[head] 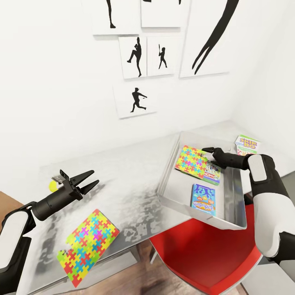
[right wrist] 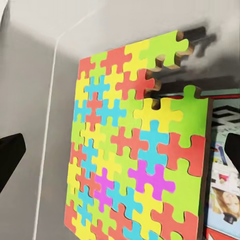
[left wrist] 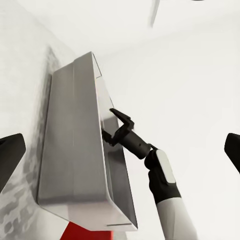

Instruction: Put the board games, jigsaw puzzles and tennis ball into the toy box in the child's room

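The metal toy box (head: 233, 192) stands on the right of the grey table (head: 135, 180). It holds a colourful jigsaw puzzle (head: 191, 161), a board game (head: 212, 173) partly under that puzzle, and a blue board game (head: 203, 199). My right gripper (head: 207, 150) hovers open just above the puzzle (right wrist: 135, 150), with its fingers (right wrist: 10, 160) spread wide. A second jigsaw puzzle (head: 88, 246) lies at the table's front left. My left gripper (head: 93, 180) is open and empty above the table. The tennis ball (head: 52, 187) sits behind it. A third board game (head: 246, 145) lies beyond the box.
A red chair (head: 205, 258) sits below the box's front corner, which reaches past the table edge. A white wall with silhouette pictures (head: 135, 100) rises directly behind the table. In the left wrist view the box (left wrist: 75, 160) and my right gripper (left wrist: 117, 125) show.
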`<state>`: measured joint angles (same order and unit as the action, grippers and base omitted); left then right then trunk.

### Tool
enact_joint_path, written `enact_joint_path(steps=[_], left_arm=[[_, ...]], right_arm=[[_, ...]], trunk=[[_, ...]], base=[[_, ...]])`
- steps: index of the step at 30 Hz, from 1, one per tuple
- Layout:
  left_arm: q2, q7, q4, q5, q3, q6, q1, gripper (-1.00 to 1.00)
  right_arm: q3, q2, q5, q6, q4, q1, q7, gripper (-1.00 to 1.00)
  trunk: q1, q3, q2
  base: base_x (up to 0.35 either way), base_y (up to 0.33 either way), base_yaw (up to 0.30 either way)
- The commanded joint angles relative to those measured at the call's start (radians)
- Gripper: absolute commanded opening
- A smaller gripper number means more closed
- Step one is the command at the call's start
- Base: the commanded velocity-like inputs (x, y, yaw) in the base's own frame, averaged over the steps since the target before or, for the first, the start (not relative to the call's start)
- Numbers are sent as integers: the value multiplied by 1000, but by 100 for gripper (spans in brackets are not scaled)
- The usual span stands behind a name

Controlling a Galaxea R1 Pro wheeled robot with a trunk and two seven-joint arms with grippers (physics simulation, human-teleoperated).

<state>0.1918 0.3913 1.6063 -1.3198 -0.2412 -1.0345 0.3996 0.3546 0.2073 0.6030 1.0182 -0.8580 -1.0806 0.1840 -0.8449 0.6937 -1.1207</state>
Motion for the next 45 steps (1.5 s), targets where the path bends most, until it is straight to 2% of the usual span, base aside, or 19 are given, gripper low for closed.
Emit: enact_joint_path(steps=[1, 6, 16, 26, 36, 45], left_arm=[[0, 7, 0, 7, -1, -4, 1, 100], [0, 7, 0, 7, -1, -4, 1, 100], [-1, 7, -1, 7, -1, -3, 1, 100], [0, 9, -1, 7, 0, -4, 2, 100], [-1, 9, 0, 7, 0, -5, 3, 100], [-2, 10, 0, 7, 0, -4, 2, 100]], right_arm=[[3, 0, -11, 4, 0, -1, 10, 100], [3, 0, -11, 9, -51, 2, 10, 100], [4, 1, -1, 29, -216, 26, 12, 100], [22, 2, 9, 29, -340, 65, 15, 100], [39, 1, 30, 29, -414, 85, 16, 100], [44, 1, 42, 29, -466, 93, 18, 100]], trunk=[[0, 1, -1], [0, 1, -1], [0, 1, -1], [0, 1, -1], [0, 1, -1], [0, 1, -1]], base=[[0, 0, 0], [0, 0, 0], [-18, 0, 0], [-205, 0, 0], [-282, 0, 0], [-128, 0, 0]])
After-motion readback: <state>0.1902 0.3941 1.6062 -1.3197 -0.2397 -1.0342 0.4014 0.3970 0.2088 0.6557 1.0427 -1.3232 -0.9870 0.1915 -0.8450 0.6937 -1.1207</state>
